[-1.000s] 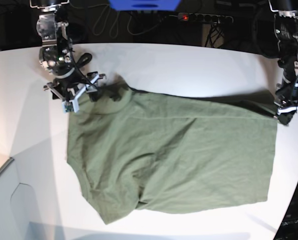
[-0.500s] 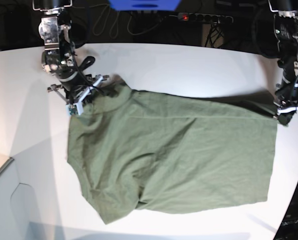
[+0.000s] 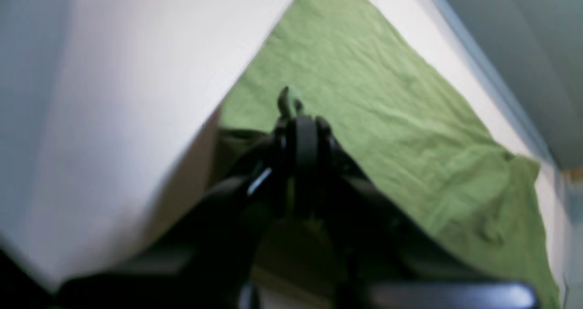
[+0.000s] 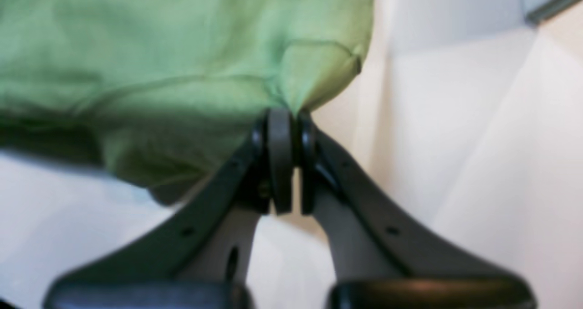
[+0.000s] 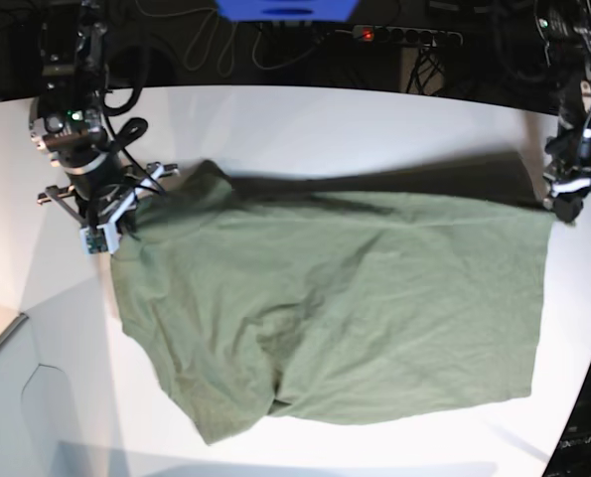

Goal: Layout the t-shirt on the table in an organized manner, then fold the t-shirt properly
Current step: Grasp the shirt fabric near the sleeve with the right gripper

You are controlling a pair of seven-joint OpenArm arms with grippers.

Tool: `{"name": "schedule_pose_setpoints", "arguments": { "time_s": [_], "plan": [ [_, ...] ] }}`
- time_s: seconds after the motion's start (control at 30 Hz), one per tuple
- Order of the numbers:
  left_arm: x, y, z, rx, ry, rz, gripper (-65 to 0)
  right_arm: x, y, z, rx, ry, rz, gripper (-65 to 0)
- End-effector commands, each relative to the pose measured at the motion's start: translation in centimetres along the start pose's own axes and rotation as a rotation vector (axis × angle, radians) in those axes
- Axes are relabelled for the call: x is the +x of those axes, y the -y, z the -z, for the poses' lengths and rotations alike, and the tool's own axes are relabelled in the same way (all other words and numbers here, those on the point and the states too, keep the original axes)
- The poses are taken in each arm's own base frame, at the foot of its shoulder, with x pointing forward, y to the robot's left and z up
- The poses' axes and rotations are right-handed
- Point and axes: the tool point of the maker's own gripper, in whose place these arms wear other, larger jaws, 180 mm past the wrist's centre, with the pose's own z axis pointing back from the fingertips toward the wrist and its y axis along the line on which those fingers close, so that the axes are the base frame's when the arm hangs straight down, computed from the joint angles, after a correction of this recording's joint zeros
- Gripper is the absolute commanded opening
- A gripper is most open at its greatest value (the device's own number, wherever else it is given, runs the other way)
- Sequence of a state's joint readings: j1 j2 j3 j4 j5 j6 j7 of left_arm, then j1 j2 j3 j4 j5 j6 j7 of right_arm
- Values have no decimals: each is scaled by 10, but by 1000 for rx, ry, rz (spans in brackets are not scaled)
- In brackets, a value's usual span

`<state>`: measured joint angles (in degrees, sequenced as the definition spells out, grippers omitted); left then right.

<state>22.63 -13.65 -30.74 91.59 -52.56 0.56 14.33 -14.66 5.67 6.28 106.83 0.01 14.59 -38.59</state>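
Right claw: pinched tight on a tuck of the t-shirt at its far-left corner, cloth bunching into the closed tips.
Left claw: closed on the far-right corner of the shirt; the wrist view is blurred, but a nub of green seems to poke out between the tips.
Shirt: spread over the middle of the bench, far edge strung between the two claws, near-left part rumpled and doubled under.
Long axis: runs left to right, from one claw to the other, with the body of the cloth lying on the near side of both.
Nearer arm: each holds its own corner; the right is much closer to the rumpled near-left part.
Surface: smooth matte white, curved far edge.
Room: dark behind, cables and a power strip past the bench.
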Motion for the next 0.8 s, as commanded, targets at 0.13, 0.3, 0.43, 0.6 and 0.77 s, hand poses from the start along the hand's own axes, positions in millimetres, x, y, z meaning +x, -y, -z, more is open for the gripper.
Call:
{"name": "schedule_pose_setpoints", "arguments": {
  "time_s": [0.13, 0.3, 0.43, 0.6, 0.77],
  "plan": [
    [25, -20, -17, 10, 87, 0, -649, 20, 15, -21, -42, -15, -60, -650],
    [23, -19, -17, -24, 81, 10, -649, 8, 18, -23, -50, -116, -67, -650],
    [18, -27, -15, -5, 74, -2, -649, 32, -9, -3, 29, -75, -144, -650],
    [14, -29, -14, -1, 63, -6, -649, 51, -55, 51, 154, -57, -215, -650],
    [15, -26, -14, -8, 65, -3, -649, 25, -82, 109, 228, -175, -214, -650]
  ]
}}
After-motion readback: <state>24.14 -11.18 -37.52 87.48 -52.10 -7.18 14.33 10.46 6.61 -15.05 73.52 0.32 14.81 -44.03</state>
